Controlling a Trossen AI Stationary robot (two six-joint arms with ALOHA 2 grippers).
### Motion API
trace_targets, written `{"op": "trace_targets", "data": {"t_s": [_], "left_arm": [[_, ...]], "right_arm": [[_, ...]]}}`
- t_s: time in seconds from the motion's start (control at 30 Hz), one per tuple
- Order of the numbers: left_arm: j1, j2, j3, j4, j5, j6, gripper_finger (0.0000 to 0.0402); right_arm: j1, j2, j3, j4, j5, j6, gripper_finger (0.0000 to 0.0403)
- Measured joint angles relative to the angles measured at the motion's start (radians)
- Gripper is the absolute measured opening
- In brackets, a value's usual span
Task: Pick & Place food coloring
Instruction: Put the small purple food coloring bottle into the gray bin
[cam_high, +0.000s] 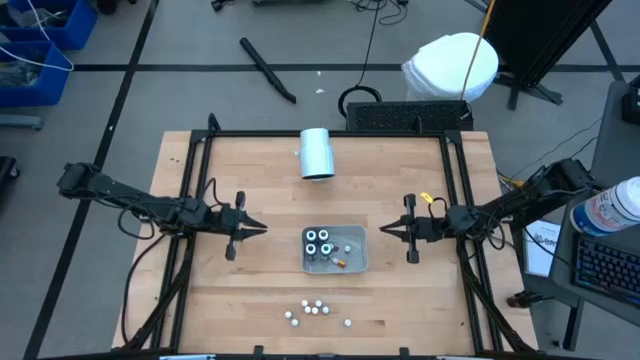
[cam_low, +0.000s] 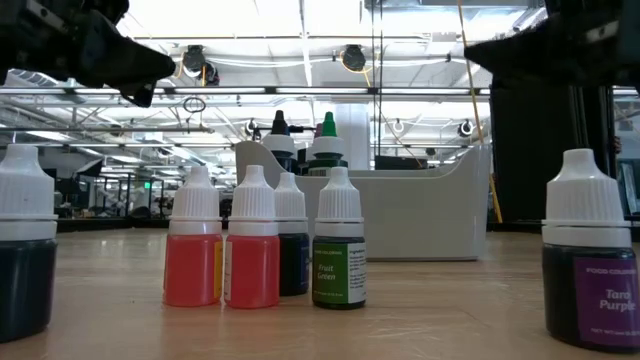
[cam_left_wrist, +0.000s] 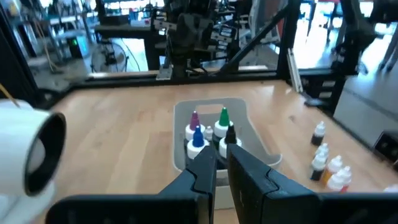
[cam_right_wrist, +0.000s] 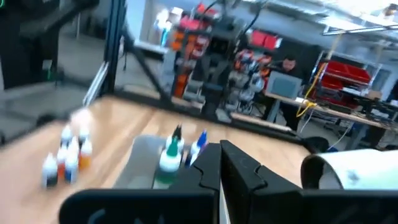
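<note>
Several food coloring bottles (cam_high: 322, 243) stand upright in the grey tray (cam_high: 358, 262) at the table's middle. In the left wrist view their coloured tips (cam_left_wrist: 211, 130) show. Several more bottles (cam_high: 315, 310) stand loose near the front edge, close up in the low view (cam_low: 255, 250). My left gripper (cam_high: 258, 228) hovers left of the tray, pointing at it, its fingers (cam_left_wrist: 205, 171) almost together with nothing between them. My right gripper (cam_high: 385, 230) hovers right of the tray, shut and empty, also facing it (cam_right_wrist: 219, 165).
A large white cylinder (cam_high: 317, 153) lies on its side toward the far edge. Black frame rails (cam_high: 195, 200) run along the table's left, right and far sides. Bare wood lies between the tray and the loose bottles. A person (cam_right_wrist: 287, 65) sits in the room beyond.
</note>
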Motion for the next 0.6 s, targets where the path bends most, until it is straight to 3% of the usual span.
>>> {"op": "trace_targets", "data": {"t_s": [0.17,0.4,0.5,0.6], "left_arm": [[-0.011,0.015,0.000,-0.007,0.000,-0.056,0.0047],[-0.013,0.064,0.000,-0.070,-0.002,-0.085,0.0047],[-0.035,0.140,0.023,-0.076,0.034,-0.100,0.0046],[-0.103,0.258,0.117,-0.114,-0.008,-0.142,0.0046]], "right_arm": [[0.054,0.000,0.000,0.119,0.032,0.125,0.0000],[0.108,0.000,0.000,0.118,0.032,0.077,0.0000],[0.108,0.000,0.000,0.120,0.032,0.060,0.0000],[0.106,0.000,0.000,0.119,0.033,0.010,0.0000]]}}
